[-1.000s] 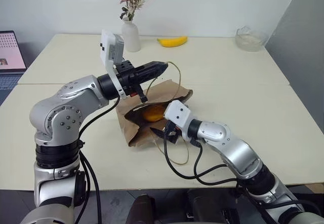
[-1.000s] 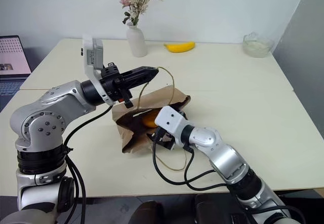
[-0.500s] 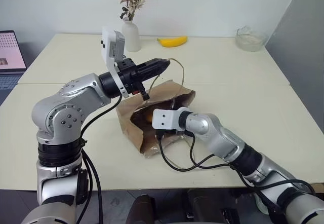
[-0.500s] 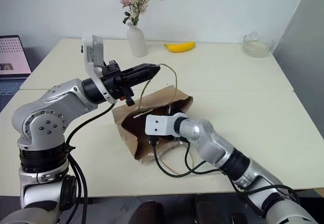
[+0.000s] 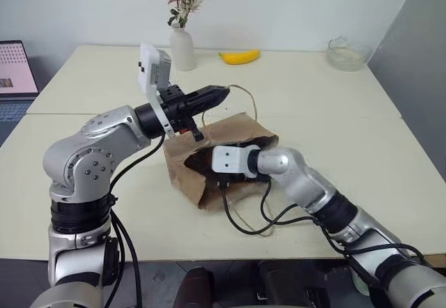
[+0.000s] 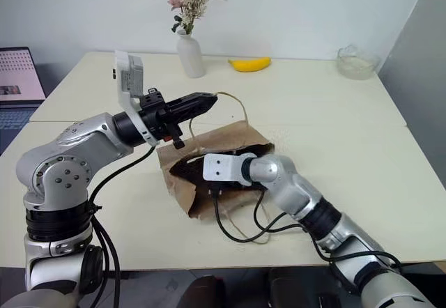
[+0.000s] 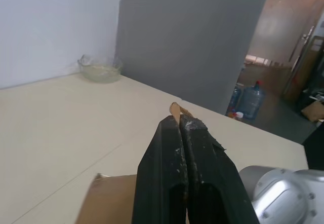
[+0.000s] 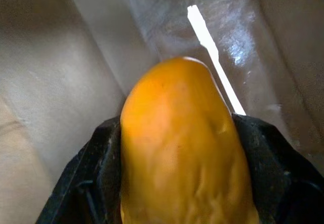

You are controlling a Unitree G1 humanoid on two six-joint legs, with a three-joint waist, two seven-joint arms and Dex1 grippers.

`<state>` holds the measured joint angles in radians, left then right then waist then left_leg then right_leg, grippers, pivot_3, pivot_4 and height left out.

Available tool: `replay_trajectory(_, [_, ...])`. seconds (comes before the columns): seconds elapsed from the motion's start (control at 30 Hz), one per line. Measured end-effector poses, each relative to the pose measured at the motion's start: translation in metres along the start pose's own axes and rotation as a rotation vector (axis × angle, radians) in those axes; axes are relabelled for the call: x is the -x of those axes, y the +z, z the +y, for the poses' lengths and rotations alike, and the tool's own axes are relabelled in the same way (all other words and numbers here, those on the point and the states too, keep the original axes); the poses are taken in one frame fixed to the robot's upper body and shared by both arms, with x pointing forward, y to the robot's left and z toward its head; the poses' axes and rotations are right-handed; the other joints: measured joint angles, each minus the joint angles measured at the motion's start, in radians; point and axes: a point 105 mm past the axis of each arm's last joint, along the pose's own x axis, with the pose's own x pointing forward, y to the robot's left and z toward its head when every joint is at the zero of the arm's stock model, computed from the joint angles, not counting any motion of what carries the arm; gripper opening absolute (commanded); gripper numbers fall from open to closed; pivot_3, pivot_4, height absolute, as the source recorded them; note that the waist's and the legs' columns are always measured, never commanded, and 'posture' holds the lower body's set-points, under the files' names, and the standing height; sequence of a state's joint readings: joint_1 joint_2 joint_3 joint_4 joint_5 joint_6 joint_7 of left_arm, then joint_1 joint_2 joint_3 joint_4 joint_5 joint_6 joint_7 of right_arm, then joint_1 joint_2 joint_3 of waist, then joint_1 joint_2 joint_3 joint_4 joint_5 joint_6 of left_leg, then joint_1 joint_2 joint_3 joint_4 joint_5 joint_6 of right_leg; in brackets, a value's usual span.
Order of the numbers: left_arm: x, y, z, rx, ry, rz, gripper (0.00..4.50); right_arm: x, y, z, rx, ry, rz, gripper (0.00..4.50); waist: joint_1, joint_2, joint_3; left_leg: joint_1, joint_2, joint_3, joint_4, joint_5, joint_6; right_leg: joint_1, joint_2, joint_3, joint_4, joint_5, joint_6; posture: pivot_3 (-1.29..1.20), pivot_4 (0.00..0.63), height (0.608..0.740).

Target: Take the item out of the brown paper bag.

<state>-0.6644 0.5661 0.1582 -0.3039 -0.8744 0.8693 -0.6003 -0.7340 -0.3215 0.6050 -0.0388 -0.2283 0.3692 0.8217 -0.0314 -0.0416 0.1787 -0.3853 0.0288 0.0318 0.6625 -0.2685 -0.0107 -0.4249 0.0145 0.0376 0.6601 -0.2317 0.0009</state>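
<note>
1. Inside the brown paper bag, lying on its side near the middle of the table, we have our right gripper reaching through the mouth, with the item between its two black fingers.
2. We see the orange item filling the gap between those fingers, one on each flank. They look to touch its sides, but we cannot tell whether they are firmly clamped on it yet.
3. Our left gripper is closed on the bag's cord handle, holding it above the table so the mouth stays open.
4. We judge the item light, smooth-skinned and faintly dimpled, fruit-like, so it may slip under a loose pinch and bruise under a hard one.
5. We would take it across its widest middle, as the fingers now sit, rather than near the rounded end.
6. We judge the bag thin, crinkly and easily dragged, so the raised handle matters during withdrawal.
7. Far back on the table we note the banana, vase and glass bowl, well apart from the work.
</note>
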Motion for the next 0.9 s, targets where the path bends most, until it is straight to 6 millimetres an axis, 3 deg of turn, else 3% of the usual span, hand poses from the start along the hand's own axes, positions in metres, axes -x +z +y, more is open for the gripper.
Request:
replay_trajectory(0.17, [-0.001,-0.003,0.005,-0.038,0.034,0.012,0.0,0.031,0.021,0.01,-0.076,0.16,-0.128,2.87,0.0,0.0,0.0,0.0,0.0,0.0,0.0,0.0,0.0,0.0,0.0,0.0,0.001,0.0,0.0,0.0,0.15,0.74])
replay_trajectory(0.3, [0.0,-0.006,0.012,-0.049,0.066,0.017,0.0,0.051,0.017,0.007,-0.071,0.2,-0.123,2.87,0.001,0.0,0.0,0.001,0.0,0.0,0.0,0.0,0.0,0.0,0.0,0.0,0.001,0.0,0.0,0.0,0.15,0.74])
replay_trajectory(0.47, [-0.002,-0.006,0.017,-0.052,0.094,0.002,0.0,0.05,0.007,-0.01,-0.032,0.092,-0.084,2.87,-0.001,0.0,0.0,0.001,0.0,0.0,0.0,0.0,0.0,0.0,0.0,0.0,0.001,0.0,0.0,0.0,0.15,0.74])
replay_trajectory(0.6, [-0.002,-0.005,0.02,-0.067,0.115,-0.006,0.0,0.055,0.028,-0.014,-0.114,0.096,-0.217,2.87,0.001,0.0,0.0,-0.001,0.0,0.0,0.0,0.0,0.0,-0.001,0.0,0.0,0.0,0.0,0.0,0.0,0.15,0.74])
replay_trajectory(0.77, [-0.001,-0.005,0.023,-0.08,0.131,-0.008,0.0,0.098,0.047,-0.029,-0.285,0.114,-0.38,2.87,0.006,0.0,0.001,-0.002,-0.001,0.0,0.0,0.0,0.0,0.0,-0.002,-0.001,-0.001,0.0,0.0,0.0,0.15,0.74])
replay_trajectory(0.9, [0.001,-0.01,0.024,-0.07,0.14,-0.001,0.0,0.143,0.035,-0.065,-0.459,-0.068,-0.428,2.87,0.005,0.0,0.001,-0.001,-0.001,0.0,0.0,0.0,0.0,0.0,-0.002,-0.001,-0.001,0.0,0.0,0.0,0.15,0.74])
